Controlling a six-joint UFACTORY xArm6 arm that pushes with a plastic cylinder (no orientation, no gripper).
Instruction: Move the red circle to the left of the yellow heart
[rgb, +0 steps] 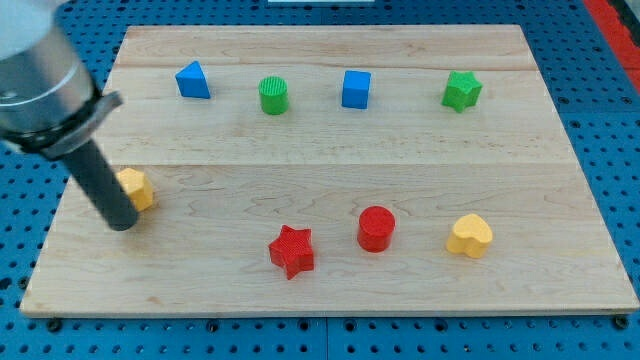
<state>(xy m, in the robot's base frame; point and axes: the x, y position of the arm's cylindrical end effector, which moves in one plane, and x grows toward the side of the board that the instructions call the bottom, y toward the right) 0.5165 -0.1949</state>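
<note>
The red circle (376, 228) stands on the wooden board (330, 290) at lower centre-right. The yellow heart (470, 236) lies to its right, a small gap between them. My tip (122, 222) is at the view's left, far from both. It sits just left of and touching or nearly touching a small yellow block (137, 188), which the rod partly hides.
A red star (292, 250) lies left of the red circle. Along the view's top stand a blue triangle (192, 80), a green cylinder (273, 95), a blue cube (356, 89) and a green star (461, 91). Blue pegboard surrounds the board.
</note>
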